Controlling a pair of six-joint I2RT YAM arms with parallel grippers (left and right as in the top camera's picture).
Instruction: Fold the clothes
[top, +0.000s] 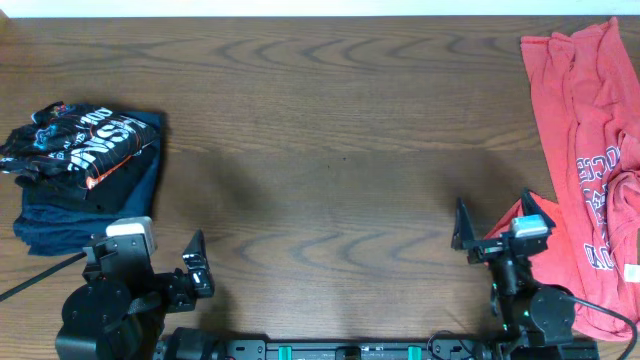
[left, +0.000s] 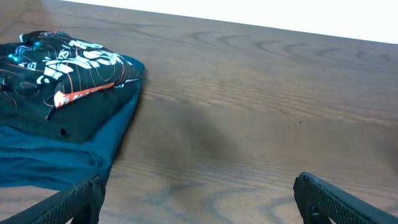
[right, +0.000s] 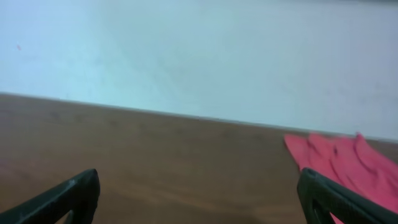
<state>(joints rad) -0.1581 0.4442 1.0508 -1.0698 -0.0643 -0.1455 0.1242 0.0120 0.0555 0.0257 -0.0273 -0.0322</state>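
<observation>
The clothes lie in two places. At the left stands a folded stack: a black shirt with a white and orange print (top: 82, 145) (left: 59, 74) on top of dark blue garments (top: 55, 222) (left: 43, 158). Coral-red lettered T-shirts (top: 588, 160) (right: 345, 165) lie unfolded and rumpled at the right edge. My left gripper (top: 160, 248) (left: 199, 204) is open and holds nothing, just right of the stack's near corner. My right gripper (top: 495, 218) (right: 202, 200) is also open and holds nothing, beside the red shirts' left hem.
The wooden table (top: 330, 150) stretches between the stack and the red shirts. A pale wall (right: 199, 56) rises behind its far edge. Both arm bases (top: 100, 315) (top: 540, 318) sit at the near edge, with a black cable (top: 35, 278) at the left.
</observation>
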